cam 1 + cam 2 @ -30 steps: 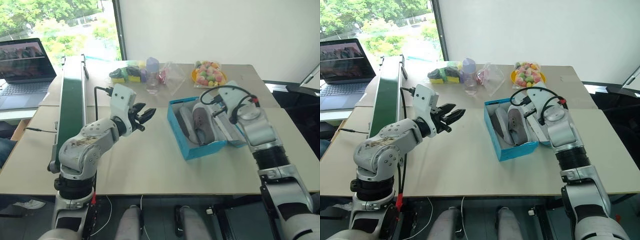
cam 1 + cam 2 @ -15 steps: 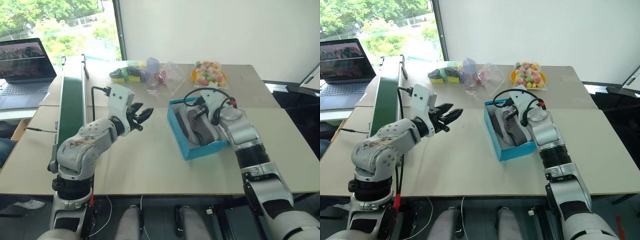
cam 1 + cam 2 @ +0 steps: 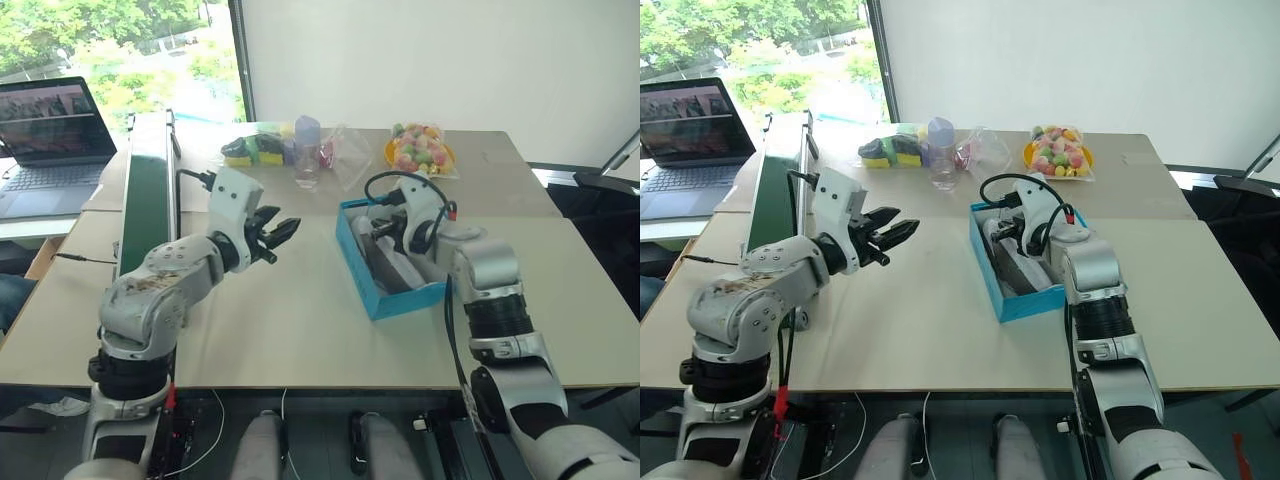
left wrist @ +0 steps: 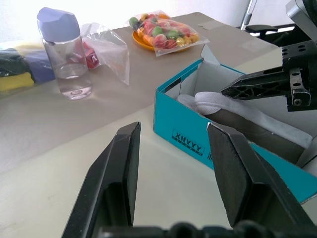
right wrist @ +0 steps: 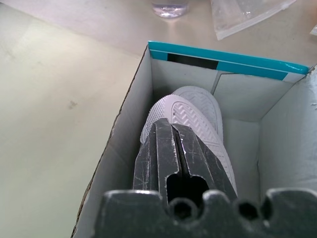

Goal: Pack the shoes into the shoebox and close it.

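The turquoise shoebox (image 3: 362, 268) stands open on the table, right of centre. The grey shoes (image 3: 392, 270) lie inside it, and one pale ribbed sole (image 5: 200, 111) faces up. My right gripper (image 5: 174, 125) is shut and empty, low inside the box, its tips just over that sole. The arm hides the lid. Well left of the box, my left gripper (image 3: 283, 230) hovers above the table, pointing toward the box (image 4: 184, 137). Its jaws are open with nothing between them.
Along the table's far edge sit sponges (image 3: 250, 150), a clear bottle with a purple cap (image 3: 305, 148), a plastic bag (image 3: 345, 150) and a plate of bagged sweets (image 3: 420, 150). A long green rail (image 3: 145, 195) and a laptop (image 3: 45, 125) are at the left.
My right gripper swung left from the box's right side to over the shoes inside it, rolling its wrist. The left arm has barely moved.
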Controlling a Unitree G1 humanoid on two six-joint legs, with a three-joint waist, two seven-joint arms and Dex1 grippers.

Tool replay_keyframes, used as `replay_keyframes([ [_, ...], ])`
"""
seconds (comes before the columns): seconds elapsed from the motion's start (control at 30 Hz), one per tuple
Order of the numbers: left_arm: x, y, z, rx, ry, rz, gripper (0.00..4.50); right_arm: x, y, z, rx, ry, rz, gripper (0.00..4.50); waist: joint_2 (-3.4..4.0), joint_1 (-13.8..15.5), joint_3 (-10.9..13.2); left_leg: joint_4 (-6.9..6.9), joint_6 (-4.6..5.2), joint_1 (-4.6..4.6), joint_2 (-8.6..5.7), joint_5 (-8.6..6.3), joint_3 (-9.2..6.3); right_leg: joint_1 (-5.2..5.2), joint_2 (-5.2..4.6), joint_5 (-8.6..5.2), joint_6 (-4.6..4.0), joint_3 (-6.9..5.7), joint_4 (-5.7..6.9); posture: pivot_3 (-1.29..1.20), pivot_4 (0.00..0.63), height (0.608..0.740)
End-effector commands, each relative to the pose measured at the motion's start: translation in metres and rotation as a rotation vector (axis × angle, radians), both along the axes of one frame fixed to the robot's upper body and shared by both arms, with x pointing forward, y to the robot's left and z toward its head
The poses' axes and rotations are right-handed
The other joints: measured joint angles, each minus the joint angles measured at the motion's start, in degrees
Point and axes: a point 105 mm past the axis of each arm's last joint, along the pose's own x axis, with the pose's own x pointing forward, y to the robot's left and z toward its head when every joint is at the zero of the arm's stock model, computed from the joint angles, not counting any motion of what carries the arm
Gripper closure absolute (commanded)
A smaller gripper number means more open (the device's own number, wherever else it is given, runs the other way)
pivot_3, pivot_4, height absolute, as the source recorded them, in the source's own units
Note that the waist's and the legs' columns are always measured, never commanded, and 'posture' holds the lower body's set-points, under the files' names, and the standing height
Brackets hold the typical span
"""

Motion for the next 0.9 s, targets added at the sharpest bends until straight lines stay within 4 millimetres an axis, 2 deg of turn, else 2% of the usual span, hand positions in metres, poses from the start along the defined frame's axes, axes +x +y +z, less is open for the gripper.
replay_keyframes([
  [0.03,-0.016,-0.01,0.011,0.028,-0.041,-0.124,2.22,-0.002,-0.001,0.003,0.014,-0.005,0.003,4.49,0.0,0.1,0.0,0.0,0.0,-0.01,0.0,0.0,0.0,0.0,-0.01,0.0,0.0,-0.01,0.0,0.0,0.15,0.739],
  [0.17,-0.022,-0.015,0.011,0.05,-0.035,-0.186,2.22,-0.002,-0.001,0.001,0.023,0.001,-0.002,4.49,0.0,0.1,0.0,0.0,-0.01,-0.01,0.0,-0.01,0.01,0.0,-0.02,0.0,0.0,-0.01,-0.02,0.0,0.15,0.739],
  [0.43,-0.023,-0.011,0.016,0.089,-0.042,-0.195,2.22,-0.002,0.006,-0.011,0.112,0.05,-0.017,4.49,0.0,0.0,0.0,-0.02,-0.01,0.0,0.02,-0.01,0.0,-0.02,0.0,0.0,0.0,-0.01,-0.02,0.0,0.15,0.739],
  [0.53,-0.025,-0.01,0.017,0.099,-0.042,-0.194,2.22,0.001,0.011,-0.026,0.487,0.225,-0.08,4.49,-0.03,0.0,0.0,-0.03,-0.01,0.0,0.02,-0.01,0.01,-0.01,0.0,0.0,0.0,-0.01,-0.02,0.0,0.15,0.739],
  [0.57,-0.026,-0.01,0.018,0.1,-0.042,-0.193,2.22,0.002,0.009,-0.035,0.491,0.249,-0.107,4.49,-0.02,0.0,0.0,-0.03,-0.01,0.02,0.06,-0.01,0.0,0.02,0.03,0.0,0.0,-0.02,-0.03,0.0,0.15,0.739],
  [0.6,-0.026,-0.009,0.017,0.103,-0.04,-0.192,2.22,0.004,0.003,-0.047,0.381,0.243,-0.14,4.49,-0.02,0.0,0.0,-0.04,-0.01,0.01,0.04,-0.01,0.01,0.0,0.01,0.0,0.0,-0.02,-0.03,0.0,0.15,0.739],
  [0.67,-0.027,-0.009,0.017,0.111,-0.038,-0.187,2.22,0.005,-0.001,-0.058,0.284,0.237,-0.164,4.49,0.02,0.0,-0.1,-0.03,-0.01,0.03,0.02,-0.01,0.01,0.05,-0.01,0.01,-0.01,-0.02,-0.03,0.0,0.15,0.739],
  [0.9,-0.03,-0.009,0.017,0.113,-0.038,-0.18,2.22,0.014,-0.006,-0.053,0.205,0.186,-0.192,4.49,0.04,0.4,-0.1,-0.1,-0.02,0.06,0.01,-0.01,-0.01,0.1,-0.02,0.0,-0.01,-0.03,-0.15,0.0,0.15,0.739],
])
